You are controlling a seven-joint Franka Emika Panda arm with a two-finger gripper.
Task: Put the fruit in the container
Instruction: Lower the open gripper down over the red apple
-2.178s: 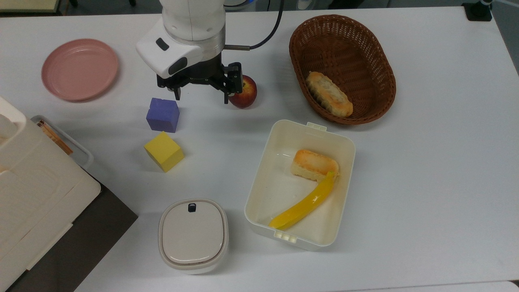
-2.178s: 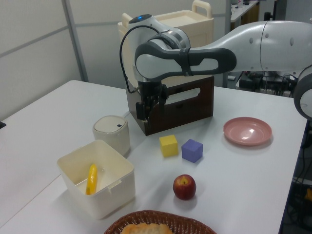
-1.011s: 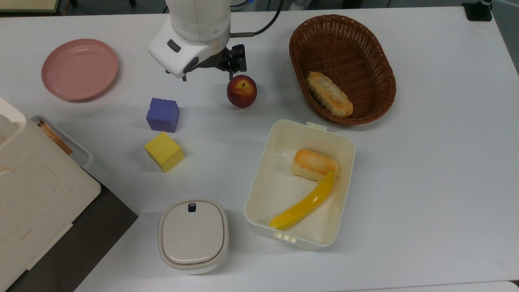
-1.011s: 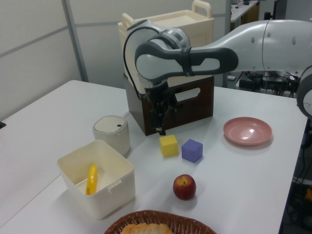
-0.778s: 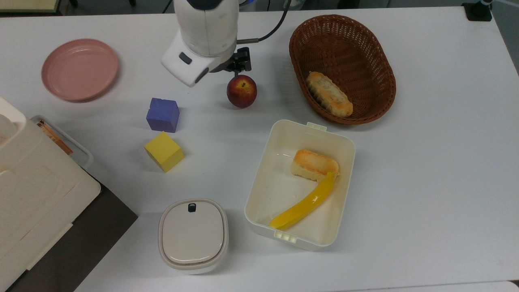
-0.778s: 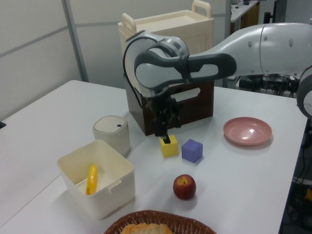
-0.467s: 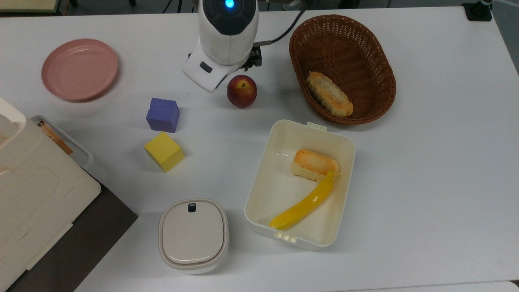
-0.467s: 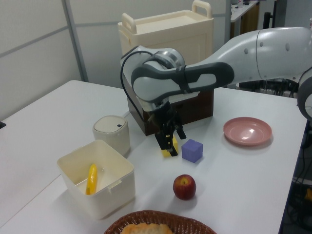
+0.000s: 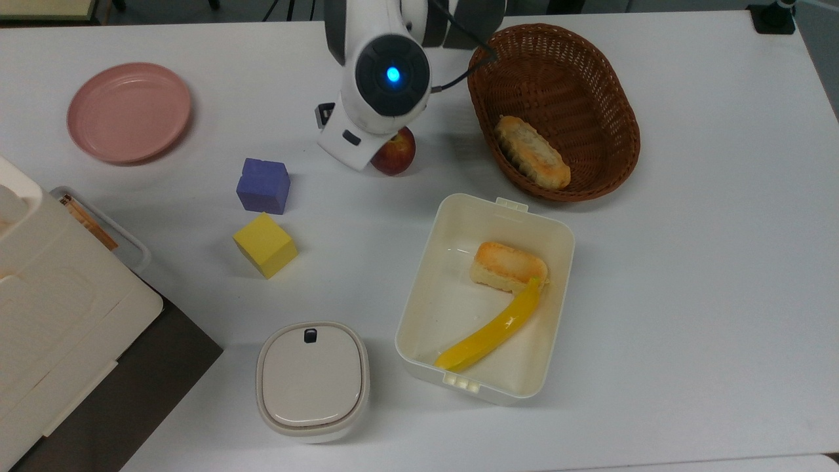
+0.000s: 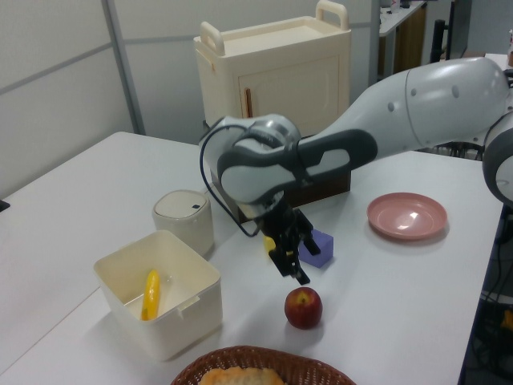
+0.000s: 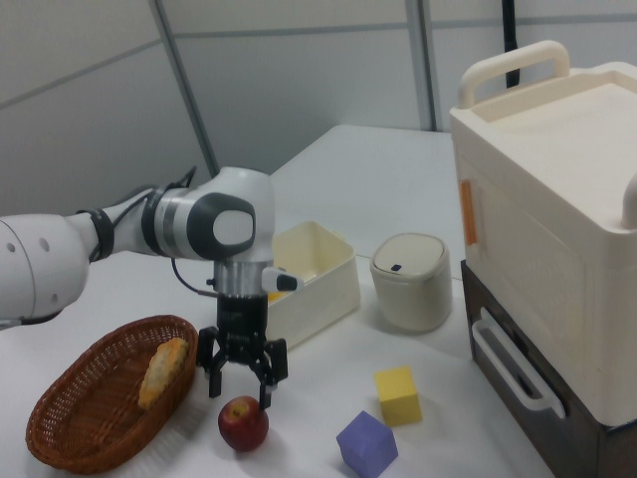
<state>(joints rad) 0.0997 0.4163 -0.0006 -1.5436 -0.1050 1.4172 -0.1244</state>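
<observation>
The gripper (image 11: pixel 241 382) hangs just above the apple (image 11: pixel 244 422) with its fingers spread wide and nothing between them, so the grasp is not yet made. The apple sits on the desk (image 9: pixel 688 262) directly below the gripper, apart from the fingertips as far as the right view shows. Nothing of the task is done: the apple has to be gripped, lifted, carried to the box (image 9: pixel 429 236) and let go inside.

In the top view the box lies below and to the right of the gripper, near but not touching the apple. It already holds a banana (image 9: pixel 491 331) and a piece of bread (image 9: pixel 508 265), with bare floor along the top view's left side where the apple could probably go.

The apple is small, round and smooth, red with a yellowish blush, likely firm but apt to roll. The box is cream plastic, rectangular with rounded corners, deep walls and clip tabs on its short ends. To the right of the gripper in the top view stands an oval brown wicker basket (image 9: pixel 590 52). The desk is flat, white and matte.
</observation>
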